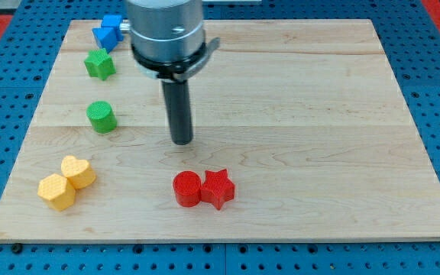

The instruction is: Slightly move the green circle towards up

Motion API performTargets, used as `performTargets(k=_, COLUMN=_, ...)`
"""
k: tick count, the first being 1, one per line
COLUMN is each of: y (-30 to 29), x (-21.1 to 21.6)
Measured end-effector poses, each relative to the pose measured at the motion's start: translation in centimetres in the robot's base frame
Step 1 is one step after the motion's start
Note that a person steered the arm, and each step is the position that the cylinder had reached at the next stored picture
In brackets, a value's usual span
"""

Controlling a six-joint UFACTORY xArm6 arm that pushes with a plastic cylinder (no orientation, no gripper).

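Observation:
The green circle (101, 117) sits on the wooden board at the view's left, about mid-height. My tip (182, 141) rests on the board to the right of the green circle and slightly lower, well apart from it. A green star (99, 65) lies above the green circle.
Two blue blocks (108, 31) sit at the top left, partly touching each other. A yellow heart (78, 171) and a yellow hexagon (56, 192) touch at the lower left. A red circle (187, 189) and a red star (218, 188) touch below my tip. The board's edge (220, 241) runs along the bottom.

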State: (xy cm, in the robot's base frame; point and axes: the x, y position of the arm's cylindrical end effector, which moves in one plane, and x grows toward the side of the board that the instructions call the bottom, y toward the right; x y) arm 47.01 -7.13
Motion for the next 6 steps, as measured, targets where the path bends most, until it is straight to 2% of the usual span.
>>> performTargets(k=2, y=-12.0, x=-1.2)
performTargets(k=3, y=-12.3, x=-3.6)
performTargets(k=6, y=-11.9, x=-5.9)
